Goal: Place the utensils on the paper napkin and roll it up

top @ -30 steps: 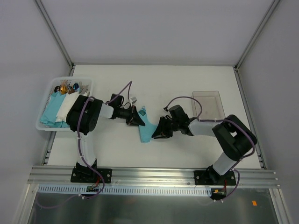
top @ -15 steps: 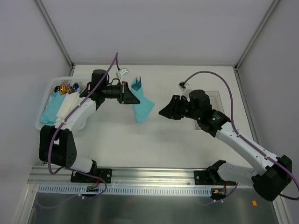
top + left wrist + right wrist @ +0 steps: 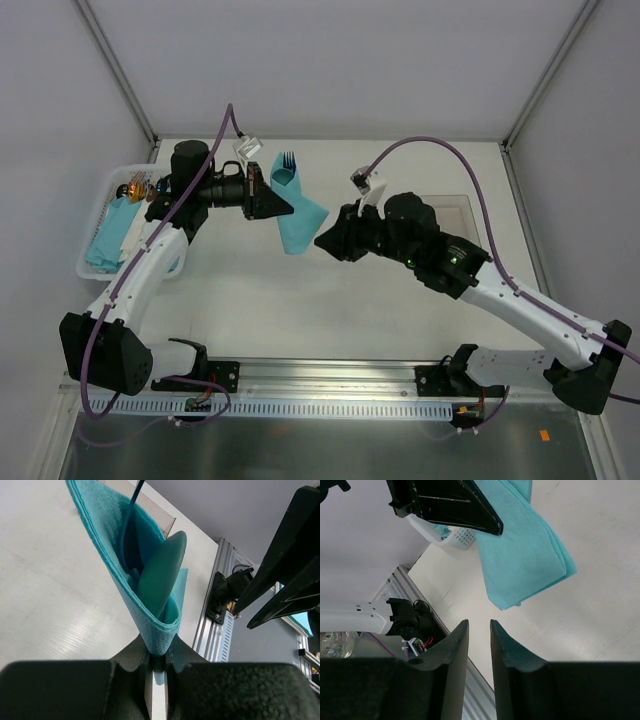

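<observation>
- A white basket [image 3: 92,268] of napkin bundles [image 3: 112,235] sits at the table's [image 3: 330,320] left edge, and the left arm's forearm crosses its near corner.
- The left gripper [image 3: 274,206] is pressed tight on the paper napkin [image 3: 300,218]. The napkin hangs off the table at centre-left, folded around the utensils [image 3: 288,161], whose tines poke out of the far end.
- Bare table runs from under the napkin to the near rail [image 3: 330,375].
- The right gripper [image 3: 322,242] hovers just beside the napkin's lower corner without touching it, its fingers slightly parted with nothing between them.
- A clear tray [image 3: 462,205] lies near the right edge, partly behind the right arm.
- The left wrist view shows a spoon bowl [image 3: 160,575] nested inside the fold and the pinch on the folded edge.
- The right wrist view shows the narrow gap between the right fingers and the napkin's layered corner.
</observation>
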`<action>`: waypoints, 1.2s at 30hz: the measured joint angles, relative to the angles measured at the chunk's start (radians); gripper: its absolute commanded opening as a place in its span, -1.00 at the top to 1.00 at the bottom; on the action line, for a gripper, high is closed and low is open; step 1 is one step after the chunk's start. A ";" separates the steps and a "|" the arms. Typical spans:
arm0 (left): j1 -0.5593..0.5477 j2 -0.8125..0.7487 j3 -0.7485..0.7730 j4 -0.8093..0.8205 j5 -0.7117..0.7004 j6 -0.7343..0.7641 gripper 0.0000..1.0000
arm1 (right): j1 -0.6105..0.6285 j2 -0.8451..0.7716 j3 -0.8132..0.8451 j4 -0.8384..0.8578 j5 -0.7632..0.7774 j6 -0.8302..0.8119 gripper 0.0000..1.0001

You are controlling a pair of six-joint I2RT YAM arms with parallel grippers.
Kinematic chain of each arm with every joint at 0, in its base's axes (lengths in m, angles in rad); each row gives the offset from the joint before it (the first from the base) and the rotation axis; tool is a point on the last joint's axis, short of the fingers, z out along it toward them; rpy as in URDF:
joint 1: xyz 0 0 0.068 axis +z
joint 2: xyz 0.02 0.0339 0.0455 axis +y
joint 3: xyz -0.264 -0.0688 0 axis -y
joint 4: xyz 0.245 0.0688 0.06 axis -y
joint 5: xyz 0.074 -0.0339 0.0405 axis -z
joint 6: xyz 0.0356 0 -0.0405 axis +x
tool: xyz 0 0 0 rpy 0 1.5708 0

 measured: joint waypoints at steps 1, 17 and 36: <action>0.000 0.000 0.000 -0.004 0.004 -0.004 1.00 | 0.006 0.011 0.009 -0.002 0.011 -0.005 0.31; 0.000 0.000 0.000 -0.011 0.091 -0.082 1.00 | 0.020 0.125 0.049 0.018 0.077 -0.047 0.04; 0.000 0.000 -0.001 0.056 0.139 -0.199 1.00 | 0.020 0.190 0.068 0.067 0.026 -0.047 0.03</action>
